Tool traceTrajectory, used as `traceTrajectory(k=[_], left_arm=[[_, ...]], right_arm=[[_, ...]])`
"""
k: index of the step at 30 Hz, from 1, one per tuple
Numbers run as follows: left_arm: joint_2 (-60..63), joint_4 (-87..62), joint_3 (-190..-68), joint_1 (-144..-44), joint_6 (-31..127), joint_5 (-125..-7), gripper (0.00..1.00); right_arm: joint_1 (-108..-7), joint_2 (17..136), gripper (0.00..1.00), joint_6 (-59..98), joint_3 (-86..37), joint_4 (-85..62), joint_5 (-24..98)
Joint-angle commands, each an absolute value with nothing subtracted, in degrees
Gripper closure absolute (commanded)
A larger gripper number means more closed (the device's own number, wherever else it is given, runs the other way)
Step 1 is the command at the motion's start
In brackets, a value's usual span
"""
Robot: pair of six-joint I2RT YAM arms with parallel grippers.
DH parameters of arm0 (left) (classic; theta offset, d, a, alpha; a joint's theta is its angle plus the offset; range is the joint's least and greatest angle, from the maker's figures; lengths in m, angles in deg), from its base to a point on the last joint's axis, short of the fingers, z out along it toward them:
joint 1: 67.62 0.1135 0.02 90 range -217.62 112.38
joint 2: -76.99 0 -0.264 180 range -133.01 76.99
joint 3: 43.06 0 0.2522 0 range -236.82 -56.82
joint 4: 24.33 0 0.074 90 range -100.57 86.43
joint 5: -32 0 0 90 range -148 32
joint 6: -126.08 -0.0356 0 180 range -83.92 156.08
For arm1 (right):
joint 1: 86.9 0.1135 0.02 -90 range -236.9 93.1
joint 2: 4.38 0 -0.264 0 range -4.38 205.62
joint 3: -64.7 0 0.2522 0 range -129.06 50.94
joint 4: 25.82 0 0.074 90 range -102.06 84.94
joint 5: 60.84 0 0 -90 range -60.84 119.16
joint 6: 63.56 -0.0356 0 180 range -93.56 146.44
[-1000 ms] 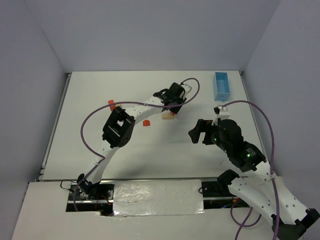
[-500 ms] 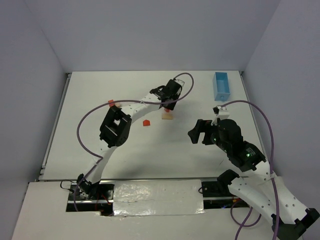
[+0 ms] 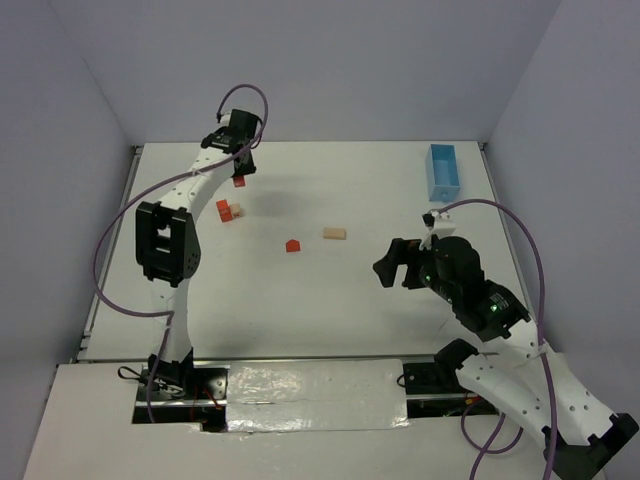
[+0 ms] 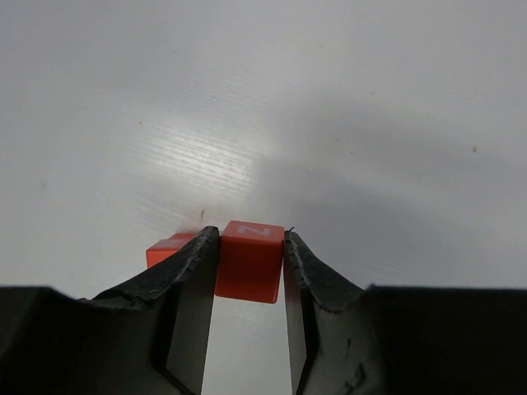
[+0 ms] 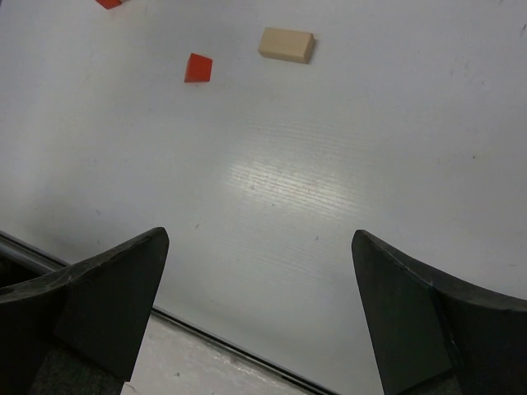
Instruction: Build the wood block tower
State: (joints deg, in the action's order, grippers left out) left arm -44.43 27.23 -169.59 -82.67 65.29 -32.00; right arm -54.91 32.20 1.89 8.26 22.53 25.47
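My left gripper (image 3: 239,176) reaches over the table's far left and is shut on a red-orange cube (image 4: 247,262) with a white letter on top, pinched between both fingers (image 4: 189,271). Just past the left finger a second red block (image 4: 167,247) peeks out on the table. In the top view that red block (image 3: 224,210) lies beside a tiny tan cube (image 3: 238,210). Mid-table lie a small red block (image 3: 292,245) (image 5: 198,67) and a tan bar (image 3: 334,233) (image 5: 286,44). My right gripper (image 3: 384,268) (image 5: 259,239) hovers open right of them, nothing between its fingers.
A light-blue rectangular tray (image 3: 442,172) stands at the back right. Grey walls close in the table on the left, back and right. The table's near edge and a taped strip (image 3: 310,385) run by the arm bases. Purple cables loop off both arms.
My left arm has swung from beside the tan bar at mid-table to the far back left, carrying the red cube with it. The right arm has hardly moved.
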Motion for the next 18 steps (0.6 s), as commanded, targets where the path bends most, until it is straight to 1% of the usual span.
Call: traceTrajectory(k=[1,10,18], left_arm=[[-44.03,30.91,-168.53,-84.15,68.06,-30.67,0.99],[-42.89,29.68,-163.96,-83.01,70.35,-28.82,0.95],[-41.83,27.48,-161.06,-82.65,71.23,-28.47,0.87]], right_arm=[[-54.82,32.71,0.00,2.71,8.22,19.85,26.17],[-54.82,33.15,0.00,2.98,8.40,19.76,27.22],[-54.91,33.33,0.00,2.98,8.57,19.58,28.28]])
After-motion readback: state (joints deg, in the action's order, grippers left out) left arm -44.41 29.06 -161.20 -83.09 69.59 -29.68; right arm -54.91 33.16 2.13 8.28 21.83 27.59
